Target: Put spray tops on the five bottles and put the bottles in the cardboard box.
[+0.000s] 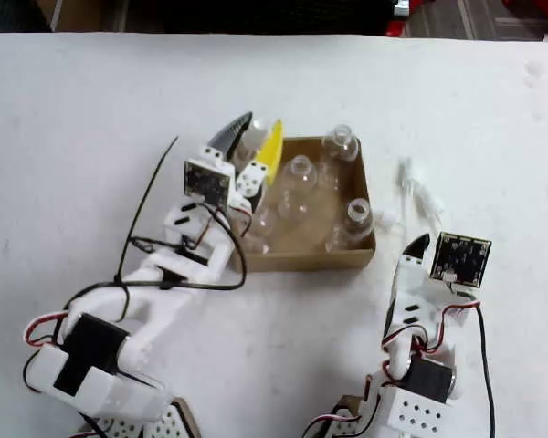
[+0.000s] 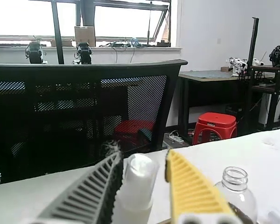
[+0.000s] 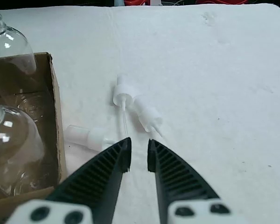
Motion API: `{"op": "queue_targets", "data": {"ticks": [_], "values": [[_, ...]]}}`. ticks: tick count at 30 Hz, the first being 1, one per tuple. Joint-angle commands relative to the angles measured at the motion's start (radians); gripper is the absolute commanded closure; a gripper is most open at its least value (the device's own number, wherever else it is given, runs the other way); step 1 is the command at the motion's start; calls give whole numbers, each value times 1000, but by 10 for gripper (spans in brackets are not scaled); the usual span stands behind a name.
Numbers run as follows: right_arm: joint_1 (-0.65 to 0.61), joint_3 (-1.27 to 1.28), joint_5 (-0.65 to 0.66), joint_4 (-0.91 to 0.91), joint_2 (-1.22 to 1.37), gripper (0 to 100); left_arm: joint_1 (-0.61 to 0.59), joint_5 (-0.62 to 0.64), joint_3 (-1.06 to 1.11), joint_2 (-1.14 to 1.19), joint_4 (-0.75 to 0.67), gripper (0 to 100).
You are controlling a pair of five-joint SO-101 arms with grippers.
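— Grey and yellow ribbed fingers of the left gripper (image 2: 143,158) were open around what, exactly?

— A small clear plastic bottle with a white spray top (image 2: 139,175). It already stood upright in the far left corner of the shallow brown cardboard box (image 1: 301,258).

— And elsewhere inside the box?

— Several clear round bottles (image 1: 299,172) stood close together. Their necks looked open, with no tops on, so I judged the task far from done.

— How should that bottle have gone down?

— Straight and slowly into the free corner, kept upright so its body wouldn't nudge its neighbours. The fingers should have let go only once it stood on the box floor.

— What of the other arm?

— The right gripper (image 3: 138,147) had its black ribbed fingers a little apart and held nothing. It hovered just short of three loose white spray tops (image 3: 147,115) lying on the white table (image 1: 91,109), beside the box's right wall.

— Any advice there?

— Take one top at a time, by its thick head rather than the thin tube. Two of them lay close together, so a careless pinch could have caught both
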Motion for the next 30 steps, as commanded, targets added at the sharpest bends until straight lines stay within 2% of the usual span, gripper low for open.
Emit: {"op": "queue_targets", "data": {"ticks": [1,6,14,21,24,27,30], "values": [[-2,9,-2,-1,-7,946,-44,14,21,-122,-18,901],[-2,9,-2,-1,-7,946,-42,14,89,-311,38,902],[-2,9,-2,-1,-7,946,-56,15,89,-639,417,903],[-2,9,-2,1,-7,946,-226,215,92,-1036,895,904],[-2,9,-2,2,-7,946,-282,219,92,-1207,1132,906],[-2,9,-2,2,-7,946,-285,218,94,-1354,1350,906],[-2,9,-2,4,-7,946,-283,218,107,-1469,1499,905]]}}
